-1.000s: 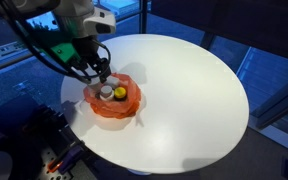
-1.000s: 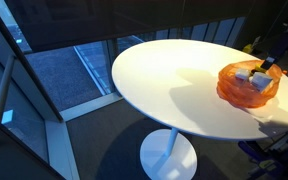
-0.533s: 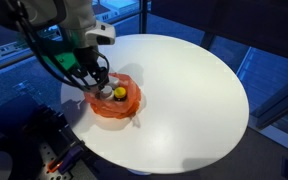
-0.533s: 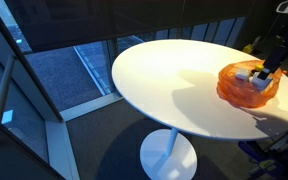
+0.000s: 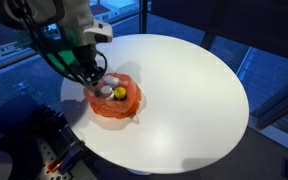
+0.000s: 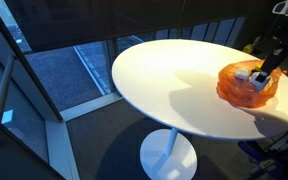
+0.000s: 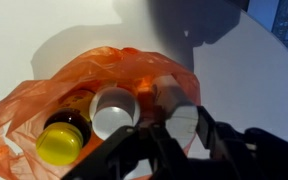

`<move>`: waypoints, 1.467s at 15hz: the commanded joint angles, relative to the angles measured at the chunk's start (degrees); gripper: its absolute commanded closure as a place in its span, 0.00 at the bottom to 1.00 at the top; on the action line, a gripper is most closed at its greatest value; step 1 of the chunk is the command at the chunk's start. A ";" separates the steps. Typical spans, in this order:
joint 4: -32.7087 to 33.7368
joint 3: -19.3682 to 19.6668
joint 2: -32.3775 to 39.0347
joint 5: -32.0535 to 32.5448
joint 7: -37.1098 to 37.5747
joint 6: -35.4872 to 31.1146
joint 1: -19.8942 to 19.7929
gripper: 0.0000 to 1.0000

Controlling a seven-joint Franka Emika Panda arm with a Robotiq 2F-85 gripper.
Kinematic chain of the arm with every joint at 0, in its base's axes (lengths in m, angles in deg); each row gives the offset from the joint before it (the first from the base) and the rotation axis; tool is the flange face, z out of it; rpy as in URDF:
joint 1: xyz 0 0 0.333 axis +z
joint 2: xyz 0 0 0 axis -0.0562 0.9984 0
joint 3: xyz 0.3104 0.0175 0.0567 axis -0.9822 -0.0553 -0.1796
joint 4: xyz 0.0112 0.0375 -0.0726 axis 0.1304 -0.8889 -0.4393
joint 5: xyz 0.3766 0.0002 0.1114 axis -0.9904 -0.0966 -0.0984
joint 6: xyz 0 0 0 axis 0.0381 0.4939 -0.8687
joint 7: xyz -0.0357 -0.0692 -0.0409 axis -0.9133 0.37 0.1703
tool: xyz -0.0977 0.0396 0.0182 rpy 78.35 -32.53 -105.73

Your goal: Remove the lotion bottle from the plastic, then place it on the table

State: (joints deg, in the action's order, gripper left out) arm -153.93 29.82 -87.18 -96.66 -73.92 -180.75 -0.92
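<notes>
The orange-red crinkly plastic [image 7: 44, 100] lies on the white table [image 7: 44, 30], near its edge in both exterior views [image 5: 124, 108] [image 6: 234, 92]. In the wrist view my gripper [image 7: 181, 135] reaches into its right side. The dark fingers [image 7: 205, 128] are shut on the pale grey-white lotion bottle [image 7: 182, 120], which is still inside the plastic. In the exterior views the gripper [image 5: 97, 82] [image 6: 259, 72] stands low over the plastic and hides only part of the bottle.
A yellow-topped small container [image 7: 59, 145] [image 5: 121, 95] and a white-topped one [image 7: 112, 110] [image 5: 106, 91] sit in the plastic beside the bottle. The round table top [image 5: 184, 90] [image 6: 174, 80] spreads wide away from the plastic. Glass railing and dark floor surround it.
The gripper sank a little further into the plastic and its jaws went from wide open to shut around the lotion bottle. The plastic has stayed in place.
</notes>
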 commanded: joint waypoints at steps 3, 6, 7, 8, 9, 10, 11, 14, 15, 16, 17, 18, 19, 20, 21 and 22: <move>0.17 0.17 -5.67 -1.85 -2.55 4.11 0.38 0.89; 0.30 0.54 -9.53 -1.76 -2.41 6.52 0.58 0.89; 0.66 0.71 -10.67 -2.15 -2.48 7.46 0.88 0.89; 1.11 0.73 -11.52 -2.16 -2.27 7.99 1.10 0.89; 1.56 0.76 -12.33 -2.18 -2.15 8.56 1.35 0.89; 2.14 0.68 -12.89 -2.28 -1.88 8.80 1.69 0.89; 2.65 0.61 -13.34 -2.47 -1.74 8.96 2.13 0.89; 4.58 0.23 -13.59 -3.68 -1.16 9.21 3.76 0.89; 5.37 -0.05 -13.19 -4.08 -0.92 8.87 4.37 0.89; 6.15 -0.29 -12.66 -4.32 -0.74 8.75 4.91 0.89; 6.89 -0.62 -11.96 -4.38 -0.43 8.36 5.41 0.89; 7.50 -0.84 -11.37 -4.49 -0.31 8.04 5.86 0.89; 8.11 -1.16 -10.38 -4.46 -0.07 7.64 6.21 0.89; 8.70 -1.47 -9.30 -4.46 0.10 7.27 6.56 0.89; 9.20 -1.82 -8.13 -4.42 0.30 7.01 6.80 0.89; 9.62 -2.27 -6.91 -4.15 0.58 6.57 6.84 0.89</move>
State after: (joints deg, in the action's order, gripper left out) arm -147.14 28.52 -98.04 -99.60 -74.23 -173.56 5.37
